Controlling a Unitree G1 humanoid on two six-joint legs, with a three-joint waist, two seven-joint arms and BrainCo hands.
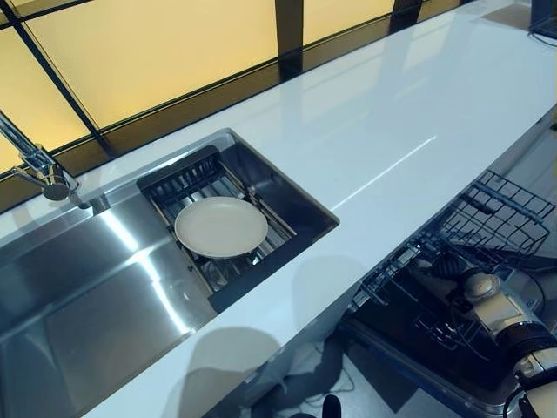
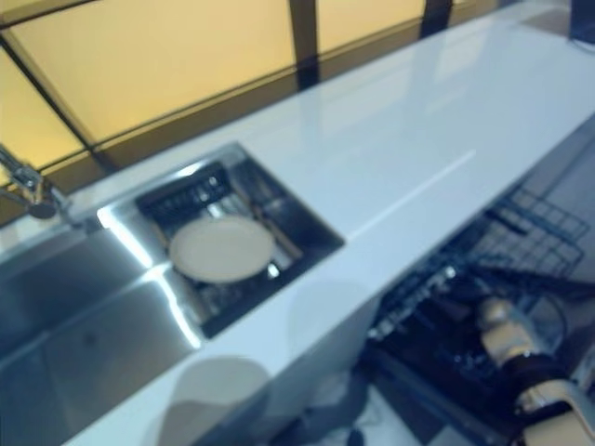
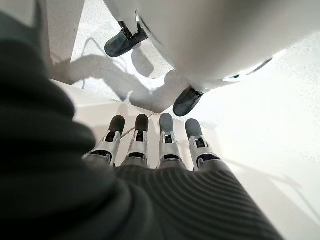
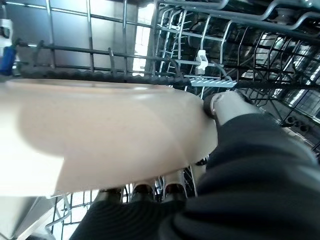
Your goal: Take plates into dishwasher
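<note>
Head views: one plate [image 1: 221,226] lies on the sink rack [image 1: 187,178] at nine o'clock; my right hand [image 1: 487,300] is down in the dishwasher basket [image 1: 496,213] at four. Left wrist: left hand [image 3: 150,145] fingers straight, empty. Right wrist: thumb [image 4: 227,105] and fingers pinch a second plate [image 4: 105,135] among the tines. I judge loading underway; next, slot it upright and release.

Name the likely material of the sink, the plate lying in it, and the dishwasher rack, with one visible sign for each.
Sink: probably stainless steel, brushed, with streaky bright reflections.
Plate: seems glazed ceramic, though melamine is possible; cream, smooth, evenly matt.
Dishwasher rack: looks like coated metal wire; thin dark rods in a grid.
</note>
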